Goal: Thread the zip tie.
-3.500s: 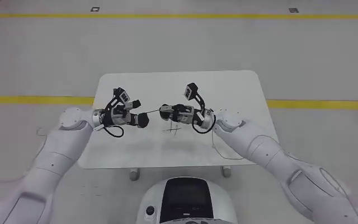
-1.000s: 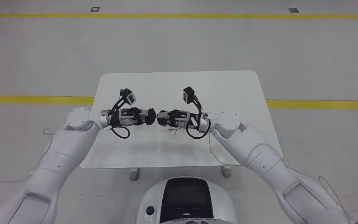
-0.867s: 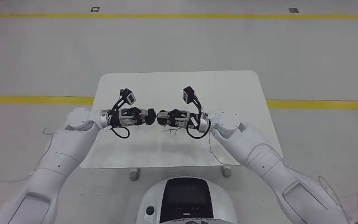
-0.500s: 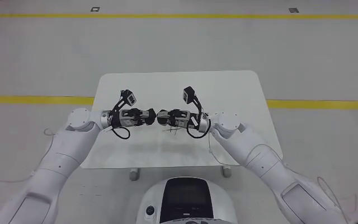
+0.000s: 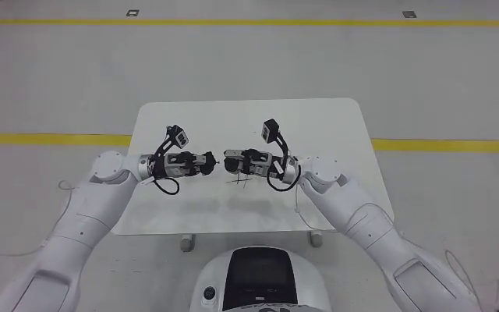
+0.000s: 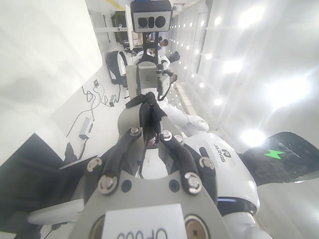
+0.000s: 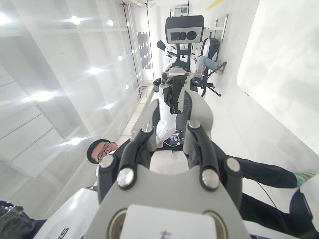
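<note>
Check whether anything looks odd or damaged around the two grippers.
Black wrapping at the tip of the left gripper looks ragged and loose, flaps sticking out sideways. Nothing else stands out on the table.

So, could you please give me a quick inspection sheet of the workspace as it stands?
Surface: white table, black cross mark near its middle.
Job's things: zip tie, a thin black strip held above the table between the end effectors.
Clutter: nothing seen.
End effectors: left end effector shut on the zip tie; right end effector facing it closely, grip unclear.
Cables: black loop at the left wrist; leads on the floor.
Surroundings: grey floor, yellow lines.
</note>
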